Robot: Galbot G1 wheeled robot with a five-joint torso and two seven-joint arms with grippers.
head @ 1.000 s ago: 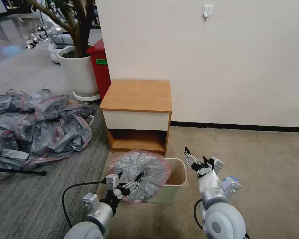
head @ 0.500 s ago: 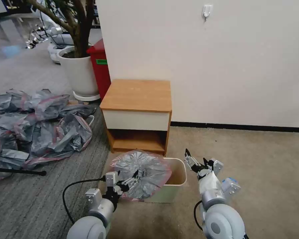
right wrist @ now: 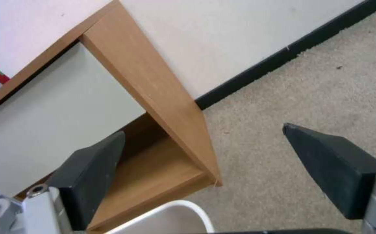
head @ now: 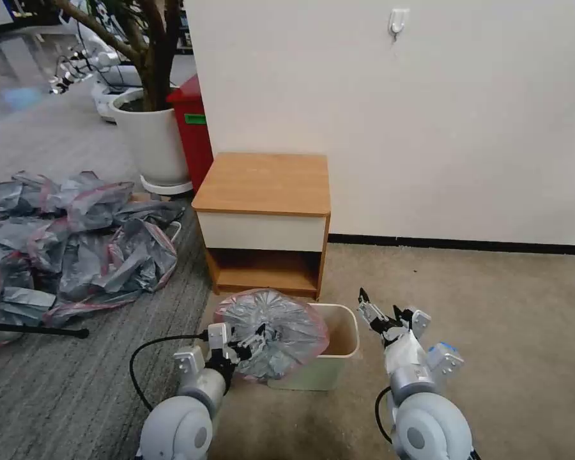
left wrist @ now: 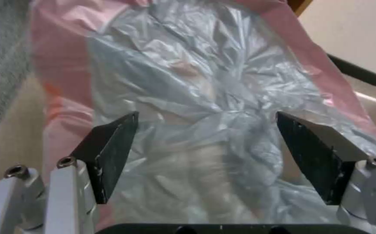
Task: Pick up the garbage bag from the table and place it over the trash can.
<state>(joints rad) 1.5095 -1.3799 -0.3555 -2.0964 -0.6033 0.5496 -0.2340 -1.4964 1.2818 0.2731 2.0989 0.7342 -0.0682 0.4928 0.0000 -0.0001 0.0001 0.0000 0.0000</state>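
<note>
Garbage bag (head: 276, 332) draped over our left half of the trash can (head: 342, 338), our left gripper (head: 244, 340) released, fingers spread against it, our right gripper (head: 378, 311) released beside the can, table (head: 265, 182) behind, no writing we can read

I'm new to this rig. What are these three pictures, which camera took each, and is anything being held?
A two-armed wheeled robot. The head camera looks down at a cream-beige plastic trash can standing on the carpet before a small wooden bedside table. A thin grey plastic garbage bag with a pink rim lies draped over the can's left part; the right part shows uncovered. The left wrist camera sees the left gripper, fingers spread, with the bag just ahead, not pinched. The right wrist camera shows the right gripper open, holding nothing, beside the can. A heap of similar bags lies on the floor.
</note>
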